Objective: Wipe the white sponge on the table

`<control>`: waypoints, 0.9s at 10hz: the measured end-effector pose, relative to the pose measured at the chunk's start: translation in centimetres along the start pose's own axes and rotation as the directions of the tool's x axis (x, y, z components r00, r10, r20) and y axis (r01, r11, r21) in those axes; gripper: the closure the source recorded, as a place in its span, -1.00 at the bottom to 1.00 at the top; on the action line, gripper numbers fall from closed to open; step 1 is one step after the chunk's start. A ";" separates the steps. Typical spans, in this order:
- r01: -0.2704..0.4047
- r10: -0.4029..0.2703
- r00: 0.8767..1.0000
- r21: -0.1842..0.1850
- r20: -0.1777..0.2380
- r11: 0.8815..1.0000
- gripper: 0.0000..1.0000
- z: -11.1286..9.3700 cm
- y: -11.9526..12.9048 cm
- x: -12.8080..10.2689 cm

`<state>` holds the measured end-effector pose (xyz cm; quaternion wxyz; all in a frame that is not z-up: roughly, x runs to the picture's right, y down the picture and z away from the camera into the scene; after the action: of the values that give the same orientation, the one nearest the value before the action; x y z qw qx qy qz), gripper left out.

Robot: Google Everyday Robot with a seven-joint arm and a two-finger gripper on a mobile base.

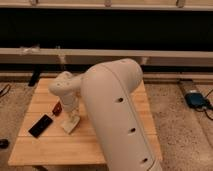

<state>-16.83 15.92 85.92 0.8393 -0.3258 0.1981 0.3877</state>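
The white sponge (70, 126) lies flat on the light wooden table (115, 100), left of the middle. My gripper (70, 116) points straight down onto the sponge and appears to press on it, hiding its top. The bulky white arm (117, 115) fills the middle of the view and hides the table's centre and right part.
A black phone (40, 125) lies on the table left of the sponge. A small red object (57, 108) sits just left of the gripper. A pale upright post stands on the rail behind the table. A blue device (195, 99) is on the floor at the right.
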 end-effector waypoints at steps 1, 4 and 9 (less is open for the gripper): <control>-0.007 0.007 1.000 0.012 0.001 1.000 1.00 0.2 -1.1 0.6; -0.005 0.005 1.000 0.033 0.004 0.999 1.00 0.6 -3.8 4.1; 0.095 -0.095 0.995 0.021 0.012 0.995 1.00 0.5 -3.0 10.0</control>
<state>-8.28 20.01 81.59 0.8612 -0.3240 0.1809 0.3473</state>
